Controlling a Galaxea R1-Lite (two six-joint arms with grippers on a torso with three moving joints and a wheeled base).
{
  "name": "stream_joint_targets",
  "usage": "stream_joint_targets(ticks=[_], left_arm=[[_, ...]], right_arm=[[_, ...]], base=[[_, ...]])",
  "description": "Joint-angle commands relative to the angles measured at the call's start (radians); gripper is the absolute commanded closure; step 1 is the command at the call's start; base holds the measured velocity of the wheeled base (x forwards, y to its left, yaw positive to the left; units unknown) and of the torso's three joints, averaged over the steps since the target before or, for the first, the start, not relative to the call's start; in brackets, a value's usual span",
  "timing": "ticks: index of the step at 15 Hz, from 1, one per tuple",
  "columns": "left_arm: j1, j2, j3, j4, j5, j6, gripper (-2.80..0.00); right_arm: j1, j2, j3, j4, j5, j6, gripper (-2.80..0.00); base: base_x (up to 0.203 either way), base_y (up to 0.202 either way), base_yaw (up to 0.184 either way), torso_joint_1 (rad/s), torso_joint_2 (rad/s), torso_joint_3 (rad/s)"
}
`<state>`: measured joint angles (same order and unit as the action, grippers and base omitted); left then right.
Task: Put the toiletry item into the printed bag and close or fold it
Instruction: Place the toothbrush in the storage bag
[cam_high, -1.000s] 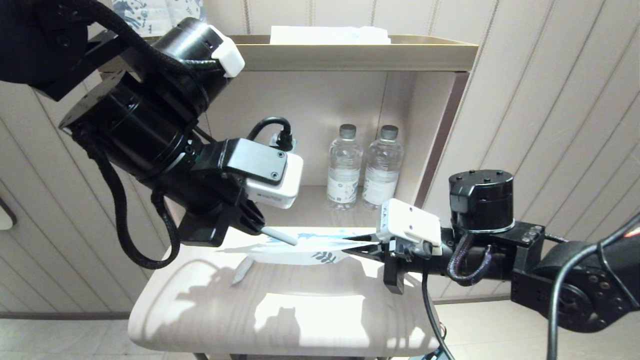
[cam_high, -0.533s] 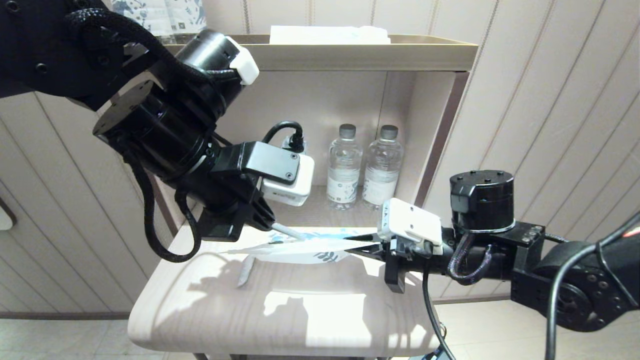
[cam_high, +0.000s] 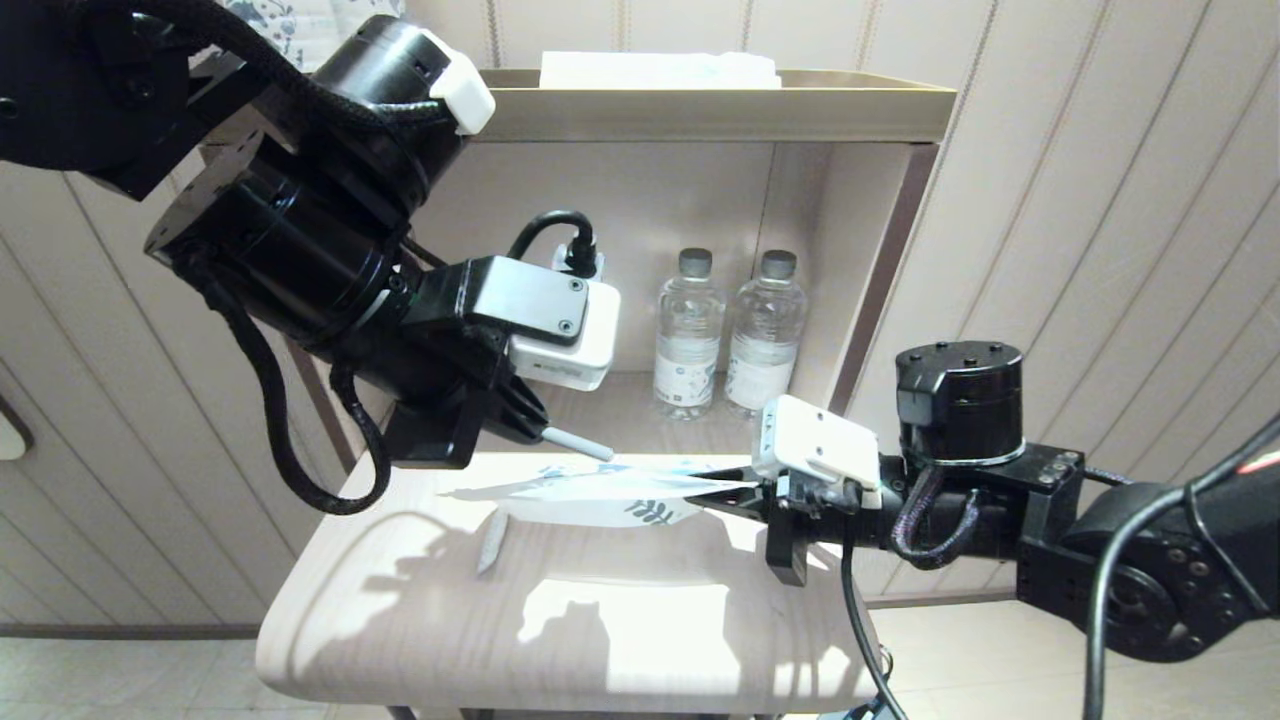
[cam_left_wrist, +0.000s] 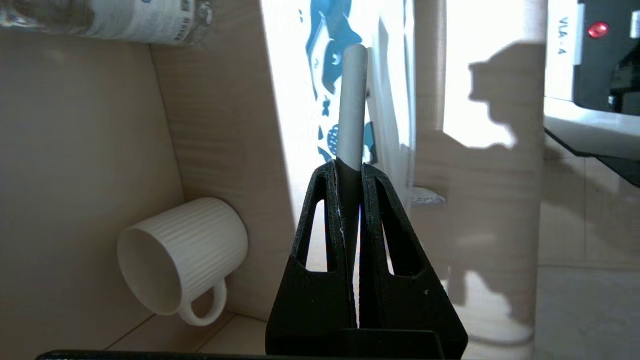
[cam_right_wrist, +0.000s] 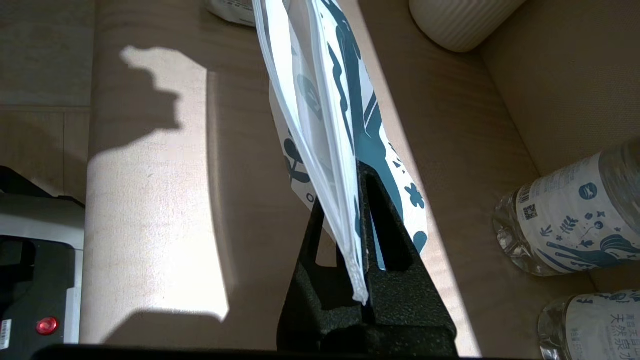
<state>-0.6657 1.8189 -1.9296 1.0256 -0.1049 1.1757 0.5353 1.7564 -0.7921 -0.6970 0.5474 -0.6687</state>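
My left gripper (cam_high: 535, 430) (cam_left_wrist: 350, 167) is shut on the toothbrush (cam_high: 580, 444) (cam_left_wrist: 352, 100). The pale grey handle sticks out past the fingertips, and the bristle head is hidden. The handle's free end hangs just over the upper edge of the printed bag (cam_high: 600, 492) (cam_left_wrist: 325, 55) (cam_right_wrist: 325, 95); I cannot tell whether it is inside. This white pouch with teal leaf print is held flat above the table. My right gripper (cam_high: 728, 492) (cam_right_wrist: 345, 200) is shut on the pouch's right end.
A short flat pale strip (cam_high: 492, 541) lies on the wooden table (cam_high: 400, 640) under the pouch. A white ribbed mug (cam_left_wrist: 180, 255) stands upright in the shelf nook. Two water bottles (cam_high: 728, 335) stand at the back, under a shelf tray (cam_high: 720, 100).
Over the last second my left gripper moved right and then lifted with the toothbrush, so the handle's end now sits higher, just above the pouch. The right gripper and pouch held still.
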Motion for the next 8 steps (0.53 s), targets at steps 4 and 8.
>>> stream_joint_targets(ticks=[4, 8], left_arm=[[-0.002, 0.003, 0.003, 0.039, 0.001, 0.012, 0.00], [-0.002, 0.005, 0.006, 0.041, -0.001, 0.013, 0.00]], right_arm=[[0.000, 0.002, -0.004, -0.004, 0.003, -0.003, 0.00], [0.000, 0.002, -0.006, -0.004, 0.003, -0.001, 0.00]], base=[[0.000, 0.000, 0.000, 0.000, 0.00, 0.000], [0.000, 0.000, 0.000, 0.000, 0.00, 0.000]])
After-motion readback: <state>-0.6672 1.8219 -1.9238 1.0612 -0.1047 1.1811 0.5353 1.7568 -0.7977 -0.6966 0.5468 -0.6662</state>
